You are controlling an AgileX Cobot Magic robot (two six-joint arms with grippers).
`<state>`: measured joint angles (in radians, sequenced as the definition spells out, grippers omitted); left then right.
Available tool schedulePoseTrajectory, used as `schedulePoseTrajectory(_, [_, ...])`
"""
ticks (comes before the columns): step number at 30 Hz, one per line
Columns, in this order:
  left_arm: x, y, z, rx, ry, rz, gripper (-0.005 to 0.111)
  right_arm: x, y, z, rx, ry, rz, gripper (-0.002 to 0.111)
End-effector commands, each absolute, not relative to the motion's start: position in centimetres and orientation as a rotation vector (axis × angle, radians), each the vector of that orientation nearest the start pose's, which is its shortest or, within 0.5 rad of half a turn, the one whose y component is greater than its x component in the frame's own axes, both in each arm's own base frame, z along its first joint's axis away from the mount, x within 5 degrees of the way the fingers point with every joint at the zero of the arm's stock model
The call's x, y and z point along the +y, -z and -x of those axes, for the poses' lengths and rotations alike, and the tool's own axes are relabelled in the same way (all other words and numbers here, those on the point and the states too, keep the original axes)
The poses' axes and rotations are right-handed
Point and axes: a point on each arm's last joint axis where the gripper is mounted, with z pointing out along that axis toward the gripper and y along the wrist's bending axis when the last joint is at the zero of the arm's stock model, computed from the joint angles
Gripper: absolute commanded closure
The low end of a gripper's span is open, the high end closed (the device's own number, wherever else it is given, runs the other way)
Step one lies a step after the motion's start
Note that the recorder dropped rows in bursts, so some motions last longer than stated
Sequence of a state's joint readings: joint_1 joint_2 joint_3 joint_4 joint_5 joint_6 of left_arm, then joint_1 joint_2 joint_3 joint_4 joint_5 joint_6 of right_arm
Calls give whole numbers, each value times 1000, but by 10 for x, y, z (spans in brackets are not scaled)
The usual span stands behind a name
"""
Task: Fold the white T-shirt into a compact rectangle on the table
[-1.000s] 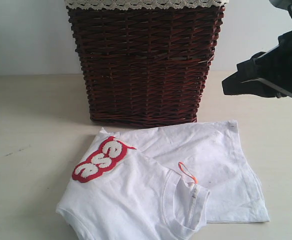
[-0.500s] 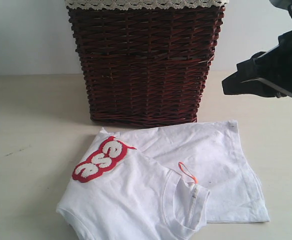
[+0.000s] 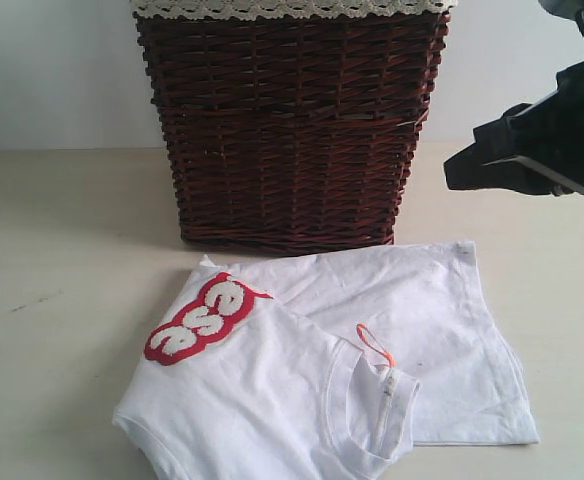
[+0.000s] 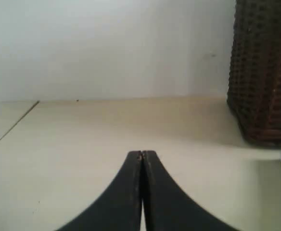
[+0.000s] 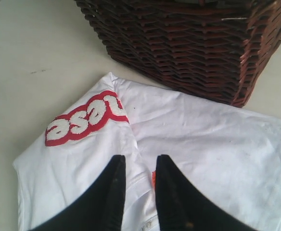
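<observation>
One white T-shirt point(image 3: 272, 390), partly folded in uneven layers, on the counter point(image 3: 52, 330) just before the wicker basket point(image 3: 287, 130); compact rectangle not yet made; left hand point(image 4: 141, 155) closed, empty; right hand point(image 5: 139, 161) slightly parted, empty, above shirt.

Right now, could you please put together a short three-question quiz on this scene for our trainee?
1. True or false: the left gripper is holding the white T-shirt.
2. Choose one: the wicker basket stands A) on top of the shirt; B) on the table, behind the shirt in the exterior view; C) tipped on its side.
3. Fill the gap: the right gripper hovers above the shirt with its jaws ____.

Key: 1 false, it is shut on nothing, away from the shirt; 2 B; 3 open.
</observation>
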<state>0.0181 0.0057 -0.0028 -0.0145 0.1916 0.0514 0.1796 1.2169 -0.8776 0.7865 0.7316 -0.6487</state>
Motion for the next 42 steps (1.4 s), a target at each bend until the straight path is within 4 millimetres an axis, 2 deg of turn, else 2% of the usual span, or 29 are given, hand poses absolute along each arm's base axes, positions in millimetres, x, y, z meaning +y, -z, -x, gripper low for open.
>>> schedulePoseTrajectory(1, [1, -182, -53, 1829, -36, -12, 106, 84, -302, -229, 2312, -656, 458, 86])
schedulePoseTrajectory(15, [1, -183, -54, 1818, -31, -6, 106, 84, -302, -229, 2312, -658, 457, 86])
schedulePoseTrajectory(18, [1, -183, -54, 1818, -31, -6, 106, 83, -308, -237, 2238, -665, 339, 86])
schedulePoseTrajectory(19, [1, -183, -54, 1818, -31, -6, 106, 86, -308, -234, 2267, -744, 285, 86])
schedulePoseTrajectory(23, [1, -183, -54, 1818, -31, -6, 106, 94, -298, -223, 2360, -849, 509, 86])
schedulePoseTrajectory(25, [1, -183, -54, 1818, -31, -6, 106, 93, -289, -221, 2439, -823, 571, 86])
schedulePoseTrajectory(29, [1, -183, -54, 1818, -31, -6, 106, 80, -256, -212, 2824, -711, 499, 85])
schedulePoseTrajectory(31, [1, -183, -54, 1818, -31, -6, 106, 77, -240, -208, 2907, -677, 455, 85])
schedulePoseTrajectory(33, [1, -183, -54, 1818, -31, -6, 106, 77, -220, -205, 2919, -689, 456, 81])
schedulePoseTrajectory(35, [1, -183, -54, 1818, -31, -6, 106, 81, -205, -201, 2891, -766, 484, 71])
schedulePoseTrajectory(39, [1, -183, -54, 1818, -31, -6, 106, 87, -184, -207, 2827, -873, 398, 40])
schedulePoseTrajectory(42, [1, -183, -54, 1818, -31, -6, 106, 90, -170, -217, 2810, -904, 328, 35])
